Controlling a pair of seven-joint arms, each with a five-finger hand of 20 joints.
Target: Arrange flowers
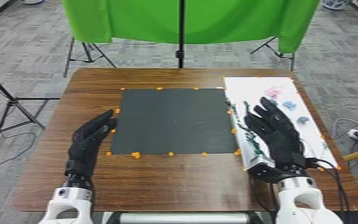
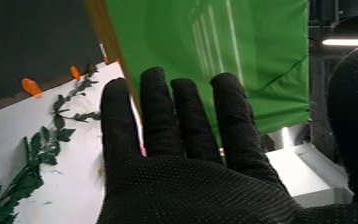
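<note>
- The wooden table (image 1: 171,175) reaches out past the dark mat (image 1: 174,120) on its far, near and left sides; the mat's right edge meets the white sheet (image 1: 246,87), which runs close to the table's right edge.
- Wood lies between the near edge of the mat and the near edge of the table.
- Orange tabs (image 1: 135,155) dot the edges of the mat and the sheet.
- The left robot hand (image 1: 85,145) points forward beside the mat's left edge, its fingers extended and close together.
- The right robot hand (image 1: 278,134) reaches forward over the sheet; I can't tell whether it touches it.
- From the wrist, the right robot hand (image 2: 184,185) shows straight fingers slightly spread, the thumb well apart from them.
- The leafy green stems (image 2: 47,147) lie along the sheet's left side, just beside the right robot hand.
- A pink flower (image 1: 273,92) and blue flowers (image 1: 289,105) sit on the sheet, beyond and right of that hand's fingertips.
- Dark cables (image 1: 337,180) run beside the right arm.
- A green cloth (image 1: 220,22) hangs beyond the table, with a black stand (image 1: 181,54) upright before it.
</note>
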